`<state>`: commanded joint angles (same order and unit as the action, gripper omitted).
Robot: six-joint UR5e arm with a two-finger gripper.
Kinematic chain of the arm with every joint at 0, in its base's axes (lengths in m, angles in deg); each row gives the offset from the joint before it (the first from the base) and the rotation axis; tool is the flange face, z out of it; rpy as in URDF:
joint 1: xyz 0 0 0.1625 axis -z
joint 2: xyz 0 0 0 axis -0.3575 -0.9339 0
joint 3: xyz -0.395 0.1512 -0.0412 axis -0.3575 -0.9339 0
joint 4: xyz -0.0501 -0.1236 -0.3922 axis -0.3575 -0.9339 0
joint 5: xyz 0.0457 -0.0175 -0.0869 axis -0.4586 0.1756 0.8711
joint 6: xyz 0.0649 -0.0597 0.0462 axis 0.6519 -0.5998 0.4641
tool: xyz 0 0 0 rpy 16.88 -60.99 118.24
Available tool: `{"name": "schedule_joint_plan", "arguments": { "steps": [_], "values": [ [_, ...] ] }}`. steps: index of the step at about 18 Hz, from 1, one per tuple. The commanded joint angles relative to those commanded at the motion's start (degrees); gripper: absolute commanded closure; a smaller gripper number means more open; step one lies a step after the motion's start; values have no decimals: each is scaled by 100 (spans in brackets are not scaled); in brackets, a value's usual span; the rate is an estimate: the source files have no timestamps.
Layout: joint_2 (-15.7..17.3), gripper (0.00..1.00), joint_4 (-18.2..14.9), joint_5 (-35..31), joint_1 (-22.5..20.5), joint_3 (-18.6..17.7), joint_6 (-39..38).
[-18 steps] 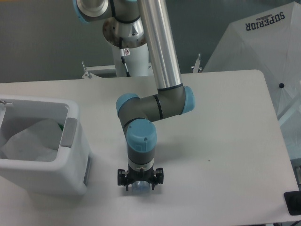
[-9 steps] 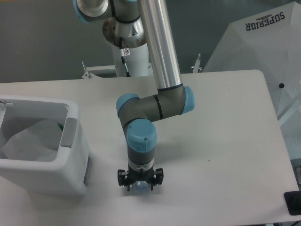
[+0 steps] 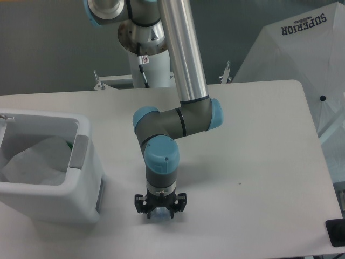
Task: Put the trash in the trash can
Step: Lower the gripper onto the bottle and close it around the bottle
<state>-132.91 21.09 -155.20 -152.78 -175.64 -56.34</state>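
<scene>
The trash can [image 3: 81, 189], a white boxy bin with a grey side panel, stands at the table's left edge. Inside it lies the thin white plastic bag [image 3: 38, 159], a bit of its green strip showing by the right wall. My gripper [image 3: 160, 213] points straight down near the table's front edge, right of the bin. Its fingers have drawn in on a small clear bottle [image 3: 160, 215], of which only a bluish, see-through sliver shows between them. The wrist hides the rest of the bottle, label included.
The arm's base and a white post stand at the table's back. A white umbrella-like cover printed SUPERIOR [image 3: 302, 48] rises beyond the right back corner. A dark object [image 3: 335, 233] sits off the front right edge.
The gripper has sunk slightly toward the table and its fingers have drawn a little closer together around the bottle. The bin and bag have not moved.
</scene>
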Motion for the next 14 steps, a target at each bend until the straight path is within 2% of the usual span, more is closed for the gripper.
{"name": "schedule_joint_plan", "arguments": {
  "steps": [11, 14],
  "values": [
    [44, 37, 0, 9, 9, -44, 0],
    [166, 37, -17, -9, 9, -79, -9]
  ]
}}
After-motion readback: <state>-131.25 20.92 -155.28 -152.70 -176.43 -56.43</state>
